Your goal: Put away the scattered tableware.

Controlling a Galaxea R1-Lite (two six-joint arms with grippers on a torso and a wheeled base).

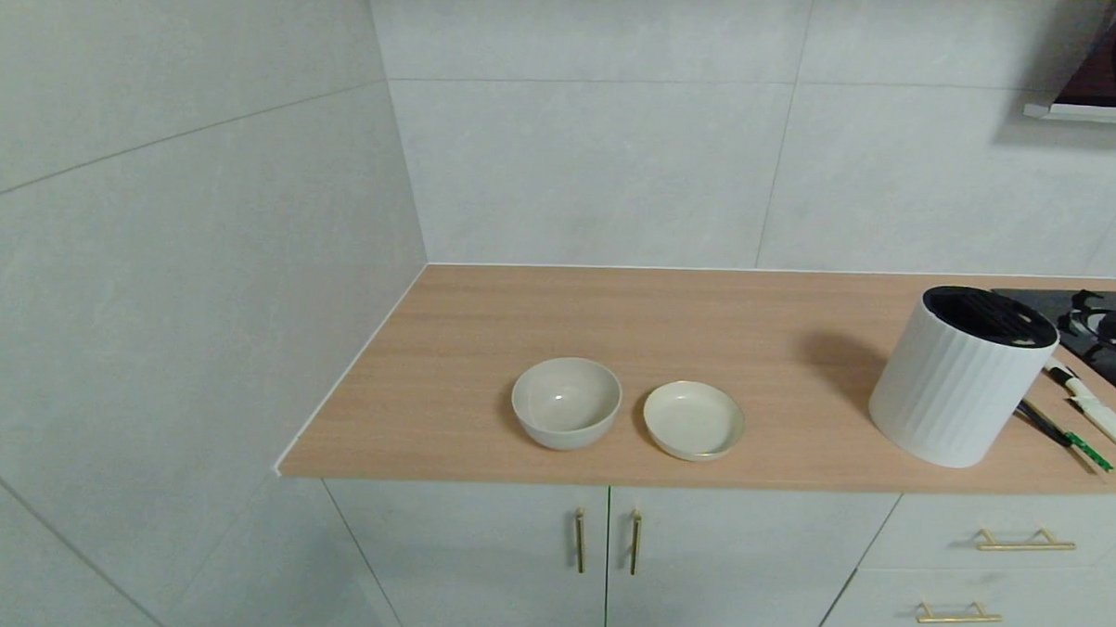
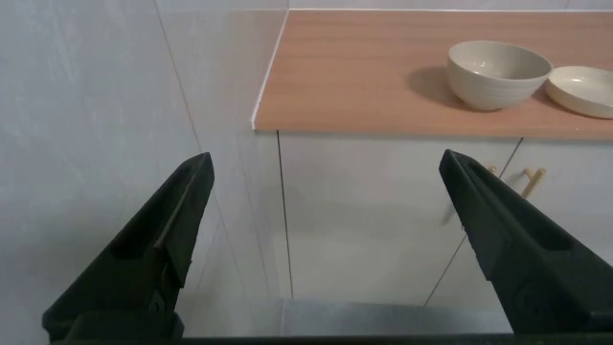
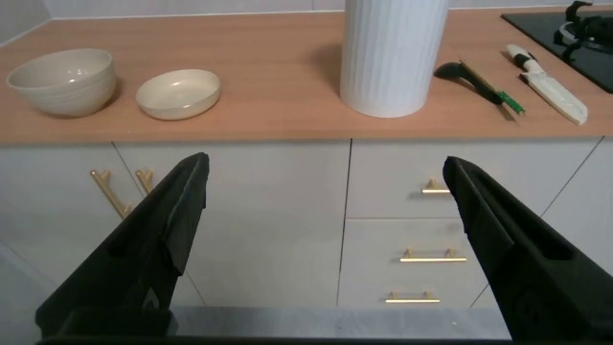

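Left hand and right hand both released, empty, below the counter. Bowl sits just beside dish near the front edge; best to come over the bowl rim and pinch one wall squarely.

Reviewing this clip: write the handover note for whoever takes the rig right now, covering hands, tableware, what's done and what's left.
Left hand: open, empty, low before the cabinet.
Right hand: open, empty, low before the drawers.
Things: bowl and small plate sit side by side, apart, near the counter's front edge. The white holder stands upright to their right. Chopsticks and knife lie just beyond it, by the stove.
Done: nothing, by the layout.
Left: everything. Chopsticks and knife probably go in the holder; where bowl and plate belong is unclear.
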